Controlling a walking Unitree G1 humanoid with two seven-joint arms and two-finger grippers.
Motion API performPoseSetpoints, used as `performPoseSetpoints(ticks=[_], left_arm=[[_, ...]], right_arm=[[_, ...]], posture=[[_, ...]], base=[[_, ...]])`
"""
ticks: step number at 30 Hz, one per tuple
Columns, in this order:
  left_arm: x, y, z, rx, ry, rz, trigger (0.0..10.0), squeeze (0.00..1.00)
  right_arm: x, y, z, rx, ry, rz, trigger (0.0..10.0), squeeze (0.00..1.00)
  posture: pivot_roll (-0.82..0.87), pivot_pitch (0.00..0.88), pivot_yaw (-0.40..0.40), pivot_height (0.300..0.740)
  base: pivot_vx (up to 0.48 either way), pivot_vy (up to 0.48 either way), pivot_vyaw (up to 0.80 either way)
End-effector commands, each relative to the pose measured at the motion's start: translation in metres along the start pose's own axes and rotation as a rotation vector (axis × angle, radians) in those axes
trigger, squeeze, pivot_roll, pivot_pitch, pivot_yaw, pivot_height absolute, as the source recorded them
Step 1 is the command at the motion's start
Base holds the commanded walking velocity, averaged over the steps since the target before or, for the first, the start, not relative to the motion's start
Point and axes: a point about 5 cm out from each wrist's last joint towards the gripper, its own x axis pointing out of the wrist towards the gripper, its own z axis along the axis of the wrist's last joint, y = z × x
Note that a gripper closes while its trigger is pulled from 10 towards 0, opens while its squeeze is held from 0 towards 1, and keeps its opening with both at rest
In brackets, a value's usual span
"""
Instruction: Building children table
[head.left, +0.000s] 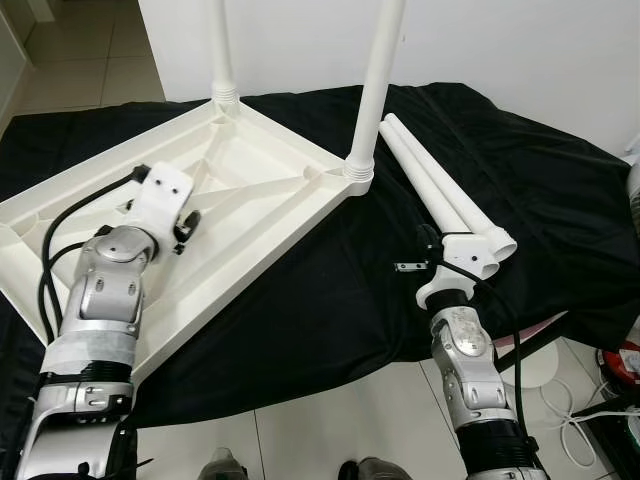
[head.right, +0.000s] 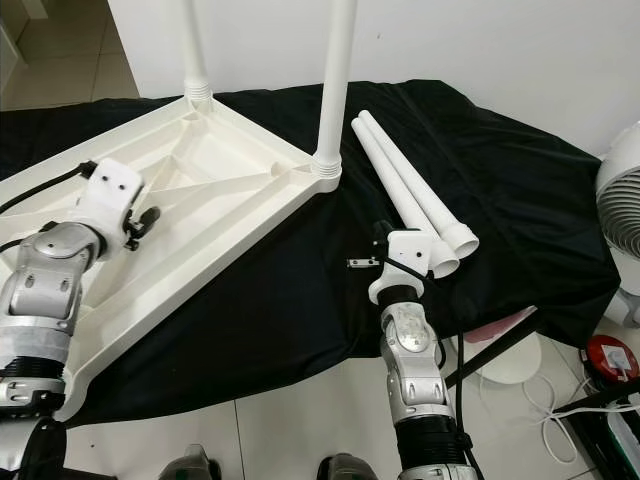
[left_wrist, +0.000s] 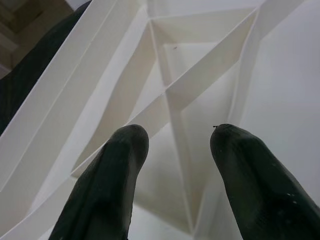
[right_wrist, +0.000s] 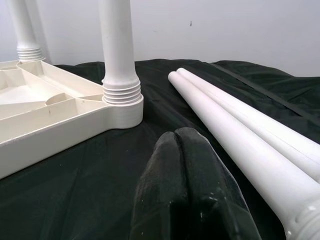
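I've got the left gripper (left_wrist: 172, 150) spread open over the upturned tabletop (head.left: 250, 190), frame left. Right gripper (right_wrist: 187, 165) pinched closed, empty, beside two loose legs (right_wrist: 240, 135) at center-right.

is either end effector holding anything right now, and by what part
Nothing is held. The left end effector is open above the tabletop underside; the right end effector is shut empty beside the loose legs.

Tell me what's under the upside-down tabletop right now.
The white tabletop lies on a black cloth that drapes over the support's edge. Whatever the cloth covers is hidden. The left end effector hovers open over the tabletop's ribs.
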Motion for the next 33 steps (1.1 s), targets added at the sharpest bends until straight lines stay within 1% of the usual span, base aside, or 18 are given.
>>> performPoseSetpoints(ticks=[1,4,9,11,15,16,17,18,19,20,22,23,24,27,29,30,32,33], left_arm=[[0.000,0.001,-0.009,0.032,0.051,0.112,10.0,0.00],[-0.001,-0.004,-0.011,0.067,0.063,0.067,10.0,0.00],[-0.001,-0.021,-0.008,0.124,0.050,-0.053,10.0,0.00],[-0.001,-0.023,-0.007,0.130,0.049,-0.069,10.0,0.00],[-0.002,-0.040,-0.003,0.152,0.023,-0.184,10.0,0.00],[-0.003,-0.047,-0.002,0.161,0.012,-0.231,10.0,0.00],[-0.003,-0.047,-0.002,0.161,0.012,-0.231,10.0,0.00],[-0.005,-0.058,-0.001,0.190,0.001,-0.309,10.0,0.00],[-0.006,-0.063,-0.001,0.205,-0.002,-0.336,10.0,0.00],[-0.006,-0.063,-0.001,0.205,-0.002,-0.336,10.0,0.00],[-0.011,-0.078,-0.004,0.246,-0.006,-0.436,10.0,0.00],[-0.011,-0.078,-0.004,0.246,-0.006,-0.436,10.0,0.00],[-0.012,-0.083,-0.005,0.246,-0.006,-0.466,10.0,0.00],[-0.013,-0.088,-0.005,0.248,-0.007,-0.486,10.0,0.00],[-0.014,-0.096,-0.006,0.259,-0.007,-0.523,10.0,0.00],[-0.014,-0.096,-0.006,0.259,-0.007,-0.523,10.0,0.00],[-0.014,-0.101,-0.005,0.260,-0.011,-0.536,10.0,0.00],[-0.015,-0.107,-0.004,0.256,-0.018,-0.554,10.0,0.00]], right_arm=[[0.001,0.000,-0.001,-0.004,0.000,0.002,10.0,0.00],[0.002,-0.001,-0.001,-0.008,-0.001,0.004,10.0,0.00],[0.004,-0.005,0.000,-0.019,-0.004,0.003,10.0,0.00],[0.005,-0.005,0.000,-0.020,-0.005,0.002,10.0,0.00],[0.007,-0.008,0.001,-0.029,-0.012,0.001,10.0,0.00],[0.008,-0.009,0.002,-0.030,-0.013,0.001,10.0,0.00],[0.008,-0.009,0.002,-0.030,-0.013,0.001,10.0,0.00],[0.009,-0.009,0.002,-0.033,-0.016,0.002,10.0,0.00],[0.009,-0.009,0.002,-0.034,-0.018,0.003,10.0,0.00],[0.009,-0.009,0.002,-0.034,-0.018,0.003,10.0,0.00],[0.011,-0.009,0.004,-0.037,-0.023,0.003,10.0,0.00],[0.011,-0.009,0.004,-0.037,-0.023,0.003,10.0,0.00],[0.012,-0.010,0.004,-0.038,-0.024,0.002,10.0,0.00],[0.012,-0.010,0.004,-0.039,-0.024,0.002,10.0,0.00],[0.013,-0.011,0.004,-0.041,-0.026,0.000,10.0,0.00],[0.013,-0.011,0.004,-0.041,-0.026,0.000,10.0,0.00],[0.013,-0.012,0.004,-0.042,-0.027,0.000,10.0,0.00],[0.014,-0.012,0.004,-0.043,-0.030,0.000,10.0,0.00]], posture=[[0.05,0.005,-0.015,0.740],[0.05,0.005,-0.015,0.740],[0.05,0.002,-0.021,0.740],[0.05,0.002,-0.021,0.740],[0.05,0.000,-0.021,0.740],[0.05,0.000,-0.021,0.740],[0.05,0.000,-0.021,0.740],[0.04,0.000,-0.020,0.740],[0.04,0.000,-0.020,0.740],[0.04,0.000,-0.020,0.740],[0.04,0.000,-0.018,0.740],[0.04,0.000,-0.018,0.740],[0.04,0.000,-0.015,0.740],[0.04,0.000,-0.015,0.740],[0.04,0.000,-0.013,0.740],[0.04,0.000,-0.013,0.740],[0.03,0.000,-0.011,0.740],[0.03,0.000,-0.011,0.740]], base=[[0.000,0.000,0.00],[0.000,0.000,0.00],[0.000,0.000,0.00],[0.000,0.000,0.00],[0.000,0.000,0.00],[0.000,0.000,0.00],[0.000,0.000,0.00],[0.000,0.000,0.00],[0.000,0.000,0.00],[0.000,0.000,0.00],[0.000,0.000,0.00],[0.000,0.000,0.00],[0.000,0.000,0.00],[0.000,0.000,0.00],[0.000,0.000,0.00],[0.000,0.000,0.00],[0.000,0.000,0.00],[0.000,0.000,0.00]])
